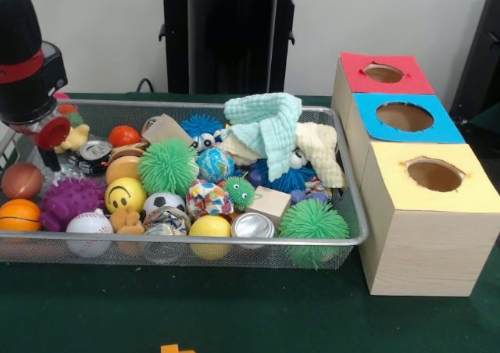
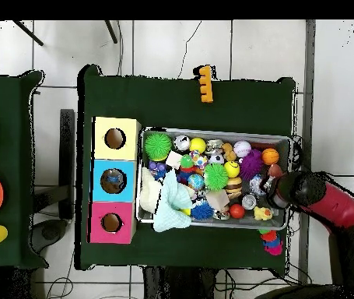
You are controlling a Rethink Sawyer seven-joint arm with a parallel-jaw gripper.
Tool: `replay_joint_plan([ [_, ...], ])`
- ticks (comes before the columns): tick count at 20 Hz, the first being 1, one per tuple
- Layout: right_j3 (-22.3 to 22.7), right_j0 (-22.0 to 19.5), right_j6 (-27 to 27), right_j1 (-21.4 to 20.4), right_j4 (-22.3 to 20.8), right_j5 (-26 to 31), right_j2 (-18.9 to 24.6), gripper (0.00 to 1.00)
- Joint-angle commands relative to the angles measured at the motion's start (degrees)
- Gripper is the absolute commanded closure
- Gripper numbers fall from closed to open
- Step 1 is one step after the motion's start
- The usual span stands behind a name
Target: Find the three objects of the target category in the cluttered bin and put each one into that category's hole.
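Gripper [image 1: 48, 138], its finger state impossible to tell, hangs at the upper left over the bin [image 1: 195, 242] filling the frame's middle, and should drop straight onto one toy amid heaped balls and cloths, with three holed boxes [image 1: 426, 212] at right.

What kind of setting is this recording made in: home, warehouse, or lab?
Most likely a robotics lab test station: a green-covered table holds a wire-mesh bin heaped with toys, beside three wooden boxes with colored holed tops, and a red robot arm reaches over the bin.
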Motion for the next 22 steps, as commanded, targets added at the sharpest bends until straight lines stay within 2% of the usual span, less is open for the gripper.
replay_joint_plan([
  [1,5.1,-1.0,-2.4,-0.4,-4.2,-3.8,0.8,1.0],
  [9,6.1,-1.2,-2.8,-1.7,-4.4,-2.4,0.6,1.0],
  [16,3.5,-0.9,-3.5,-1.7,-4.2,0.6,0.4,1.0],
  [19,0.2,-2.3,-4.1,3.0,-4.7,-3.6,2.0,1.0],
  [22,-1.3,-3.3,-4.9,5.7,-6.4,-7.6,2.4,1.0],
])
